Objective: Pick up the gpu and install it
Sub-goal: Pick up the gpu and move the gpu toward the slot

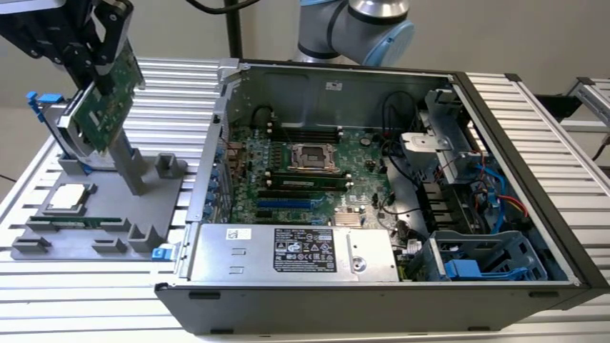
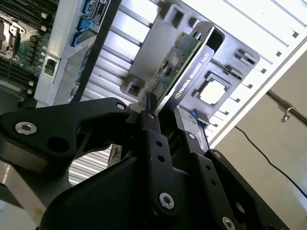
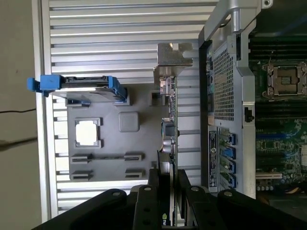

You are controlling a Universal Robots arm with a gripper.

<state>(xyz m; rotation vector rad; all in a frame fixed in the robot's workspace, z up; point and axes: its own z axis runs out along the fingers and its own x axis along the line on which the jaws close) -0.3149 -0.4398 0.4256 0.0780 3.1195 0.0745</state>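
Hand (image 1: 98,68) grips gpu (image 1: 103,114); first wrist view shows its bracket (image 3: 173,55).

Robotics lab or test cell, prob. for PC assembly: ribbed alu worktop (image 1: 533,128), opened PC case (image 1: 381,314) w/ bare mainboard (image 1: 286,179), grey parts fixture (image 1: 114,207), industrial robot arm (image 1: 367,21) at the back, plain wall.

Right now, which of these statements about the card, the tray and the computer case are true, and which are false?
1. The fingers are shut on the thin green gpu card. True.
2. The gpu sits in the green motherboard. False: it is held over the grey parts tray.
3. The silver hard drive with blue rails is inside the black computer case. False: it stands on the tray.
4. The case lies open. True.
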